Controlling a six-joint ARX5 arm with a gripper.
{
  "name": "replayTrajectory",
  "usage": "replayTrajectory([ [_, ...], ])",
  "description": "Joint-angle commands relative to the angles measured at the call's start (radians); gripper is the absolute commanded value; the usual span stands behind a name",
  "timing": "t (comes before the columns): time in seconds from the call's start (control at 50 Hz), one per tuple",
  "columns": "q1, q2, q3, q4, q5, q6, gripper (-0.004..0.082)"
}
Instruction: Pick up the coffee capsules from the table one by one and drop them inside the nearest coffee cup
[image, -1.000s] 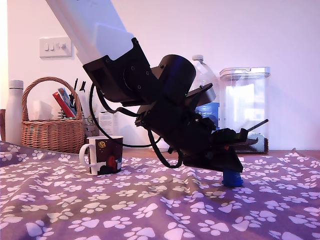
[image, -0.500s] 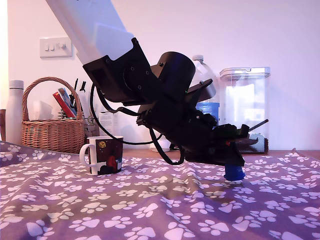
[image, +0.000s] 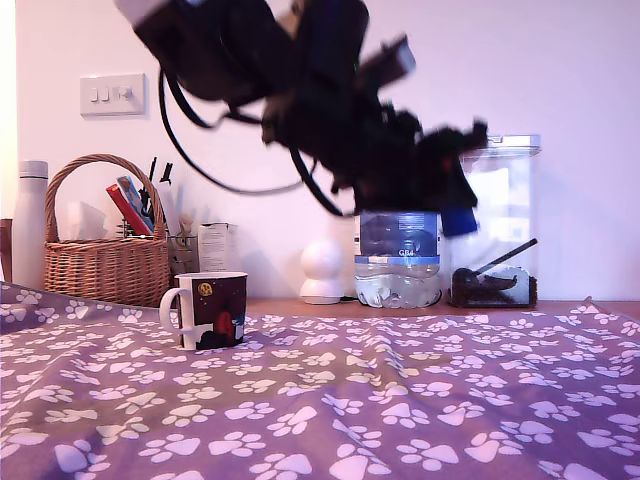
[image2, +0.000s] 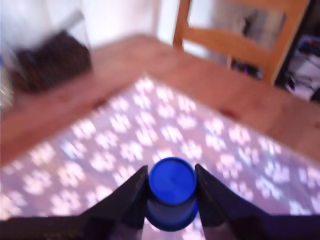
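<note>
The hand (image2: 172, 192) is closed narrowly on the blue capsule (image2: 172, 192), one dark finger (image2: 131, 200) pressed against each side of its body, with the round flat end of the capsule facing the wrist camera. In the exterior view the hand (image: 455, 205) is blurred and high in the air, and the capsule (image: 457, 220) shows as a small blue block at its tip, clear of the cloth and in front of the clear storage container (image: 492, 220).

The bench (image: 320, 400), draped in purple cloth with white paw prints, lies well below the hand. The coffee cup (image: 207, 309) stands upright on that cloth, well apart from the hand, below it and toward the exterior view's left, its white handle turned to that same side. A water bottle (image: 398, 257) with a blue label stands on the brown ledge (image: 300, 305) behind the cloth, just under the hand. A wicker basket (image: 97, 250) sits farther to the exterior view's left, beyond the cup.
</note>
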Motion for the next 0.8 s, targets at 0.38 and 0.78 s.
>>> replayTrajectory([
  [0.38,0.080,-0.215,-0.173,0.009,-0.078,0.021,0.0037],
  [0.78,0.219,-0.379,-0.393,0.024,-0.114,0.021,0.0037],
])
